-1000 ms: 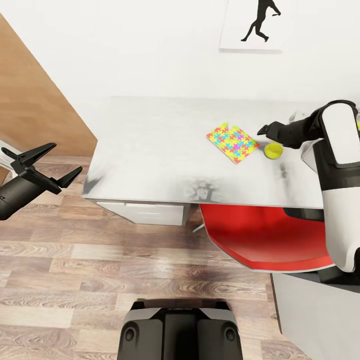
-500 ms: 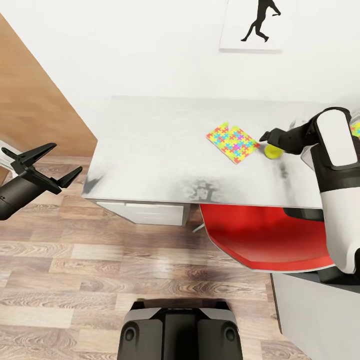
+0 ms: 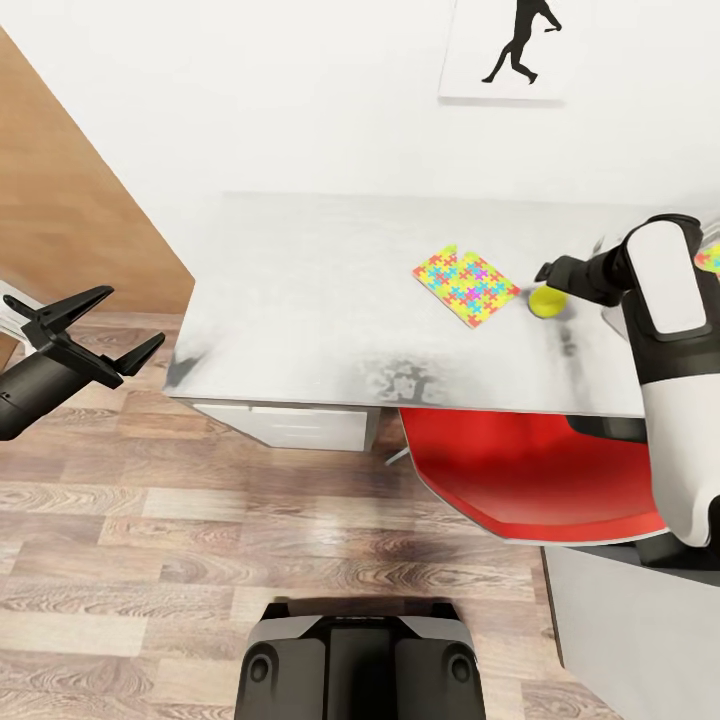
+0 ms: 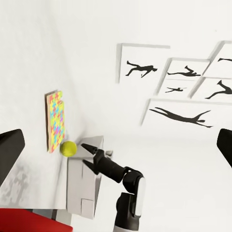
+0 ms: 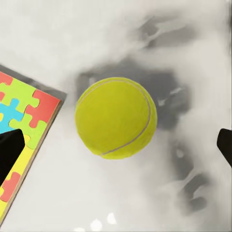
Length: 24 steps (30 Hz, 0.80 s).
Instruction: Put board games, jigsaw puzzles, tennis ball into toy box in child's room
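Right wrist view puts the tennis ball (image 5: 116,118) on the table (image 5: 145,38), centred between my right gripper (image 5: 116,150)'s spread, empty jaws, directly ahead, puzzle (image 5: 21,140) just beside. Left gripper (image 3: 90,325) hangs open, well apart over the floor (image 3: 200,540), so the right arm is nearer.

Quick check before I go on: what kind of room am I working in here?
Most likely a child's bedroom or playroom: a jigsaw puzzle and tennis ball lie on the desk, and baseball-player silhouette posters hang on the white wall.

Likely a child's room: ballplayer posters (image 4: 179,92), jigsaw puzzle (image 3: 466,286).
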Motion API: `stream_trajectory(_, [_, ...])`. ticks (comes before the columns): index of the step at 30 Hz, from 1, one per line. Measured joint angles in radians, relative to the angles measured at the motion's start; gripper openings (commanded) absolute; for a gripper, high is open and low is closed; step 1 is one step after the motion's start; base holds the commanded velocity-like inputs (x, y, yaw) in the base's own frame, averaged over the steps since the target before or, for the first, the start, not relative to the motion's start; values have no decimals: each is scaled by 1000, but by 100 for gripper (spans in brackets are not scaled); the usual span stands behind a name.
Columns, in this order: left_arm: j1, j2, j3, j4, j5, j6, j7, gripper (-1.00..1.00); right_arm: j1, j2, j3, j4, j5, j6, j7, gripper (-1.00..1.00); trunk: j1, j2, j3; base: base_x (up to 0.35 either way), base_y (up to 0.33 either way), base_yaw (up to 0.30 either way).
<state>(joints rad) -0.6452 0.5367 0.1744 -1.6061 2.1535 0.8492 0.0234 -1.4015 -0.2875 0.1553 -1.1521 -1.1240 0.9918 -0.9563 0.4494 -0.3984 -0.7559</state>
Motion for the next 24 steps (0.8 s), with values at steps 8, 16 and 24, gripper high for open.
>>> stream_trajectory(8, [0, 0, 0, 0, 0, 0, -1, 100, -7, 2, -2, 0, 16, -1, 1, 100, 0, 0, 0, 0, 0, 0])
stream_trajectory(16, [0, 0, 0, 0, 0, 0, -2, 100, -9, 6, -2, 0, 19, -1, 0, 100, 0, 0, -2, 0, 0, 0])
stream_trajectory(24, [0, 0, 0, 0, 0, 0, -2, 100, -10, 10, 0, 1, 19, -22, 0, 100, 0, 0, -10, 0, 0, 0])
